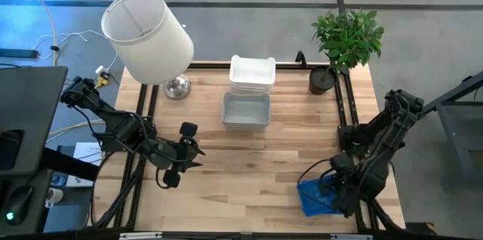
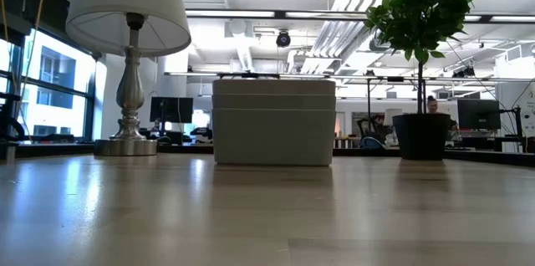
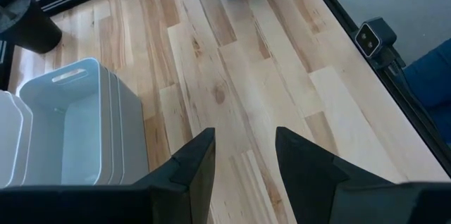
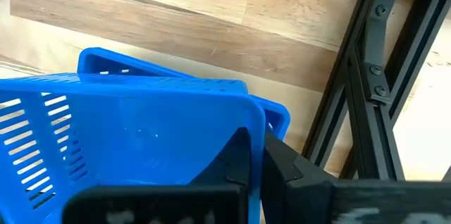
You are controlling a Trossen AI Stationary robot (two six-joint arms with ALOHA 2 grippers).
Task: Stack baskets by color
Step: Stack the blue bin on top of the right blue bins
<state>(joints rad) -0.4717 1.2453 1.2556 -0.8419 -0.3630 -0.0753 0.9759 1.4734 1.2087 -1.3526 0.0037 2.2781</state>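
Pinching the thin rim of a blue slotted plastic basket, the right gripper has its jaws shut on that wall, one finger inside and one outside. A second blue basket wall shows just behind the held one, so the blue baskets look nested or about to be — I cannot tell how many there are. They sit at the near right corner of the wooden worktop, well apart from the black plant pot at the far right.

The left gripper hovers over bare wood with its jaws open and nothing between them, near the worktop's left edge.

Just in front of the stacked white rounded plastic baskets lies the translucent grey plastic basket stack, touching or nearly so; both piles are near the far middle, to the left of the plant pot. A big white lampshade on its metal base stands further left still.

These baskets will likely handle as light, thin-walled and slightly springy — stiff enough at the rolled rim, flexible across the slotted sides. Smooth plastic may slip in a shallow pinch, so the best hold is probably deep over a short-side rim, near its middle, to keep it from tilting. Nested ones may stick and lift together.
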